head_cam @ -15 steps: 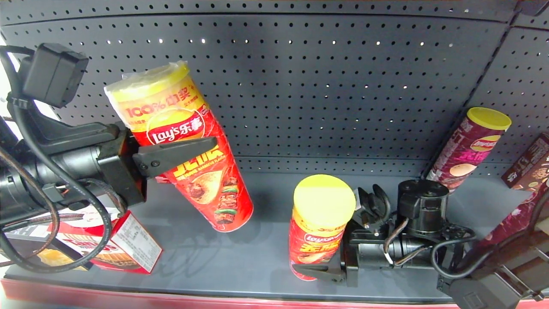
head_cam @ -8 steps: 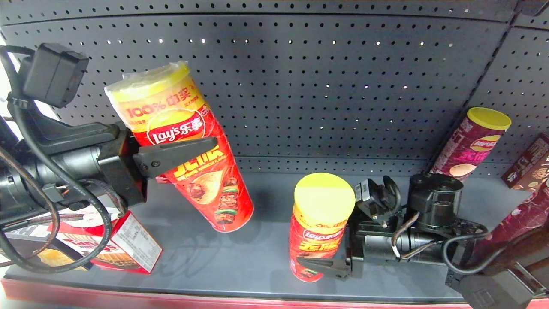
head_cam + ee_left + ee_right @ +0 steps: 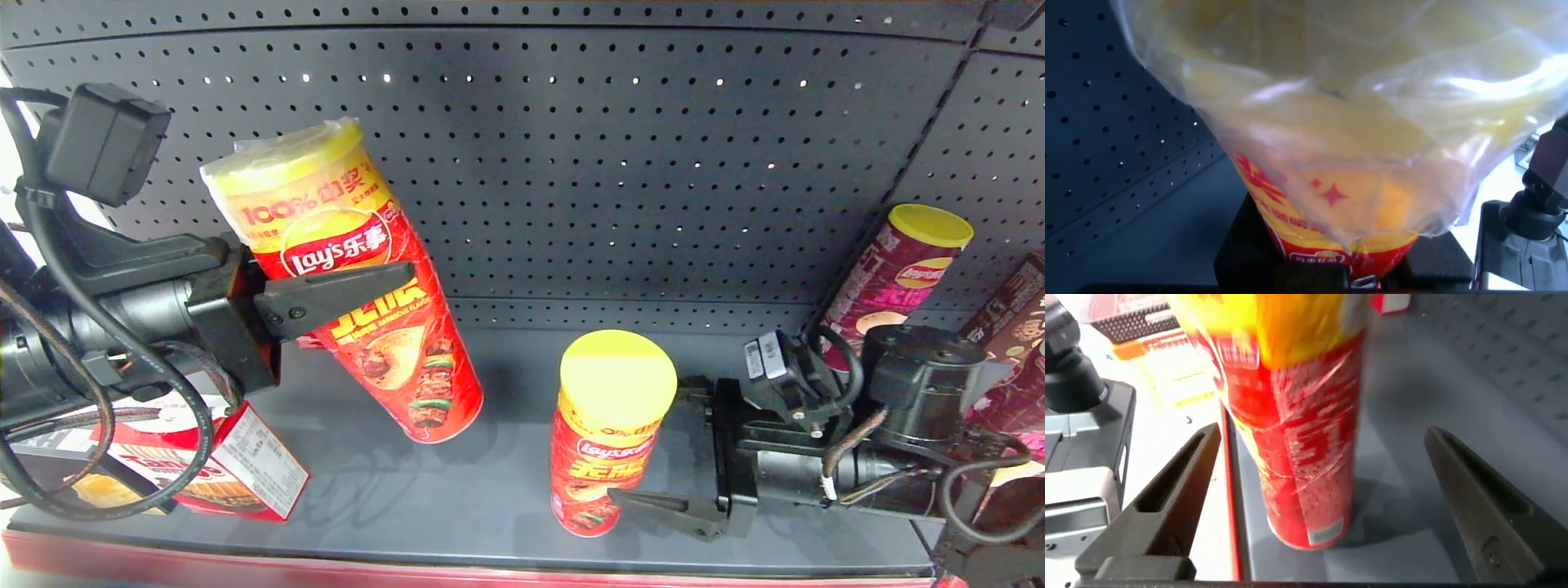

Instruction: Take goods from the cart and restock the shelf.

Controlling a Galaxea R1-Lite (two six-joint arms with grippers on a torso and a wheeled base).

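Left gripper (image 3: 367, 282), in the head view, is clenched around the held can (image 3: 326, 224), a tall red tube of chips. It keeps the tube in the air over the left part of the shelf (image 3: 490, 490), tilted, with the top toward the pegboard wall (image 3: 612, 163). One flat black finger (image 3: 335, 296) crosses the front of the tube and the other is hidden behind it. The tube is smooth and glossy, and its yellow lid sits under wrinkled clear film. The right gripper (image 3: 663, 445) is released. Its lower finger lies just beside the foot of the standing can (image 3: 608, 445), which is upright on the matte grey shelf near the front edge. The upper finger is mostly hidden behind this can. A red carton (image 3: 245, 465) lies at the far left, partly covered by cables. A purple can (image 3: 894, 273) is in the right corner, its lower part hidden by the right arm.

In the left wrist view the held can (image 3: 1331, 122) is seen from its top. The loose film shines over the yellow lid, and the dark parts below it are hard to make out. The wall (image 3: 1102, 139) with its round holes is beside it.

In the right wrist view the right gripper (image 3: 1320, 434) has two dark wedge-shaped fingers (image 3: 1167, 506) spread wide, one on each side of the standing can (image 3: 1306, 457), neither touching it. The top of this can is cut off and its print is blurred; its foot rests on the shelf (image 3: 1429, 555)
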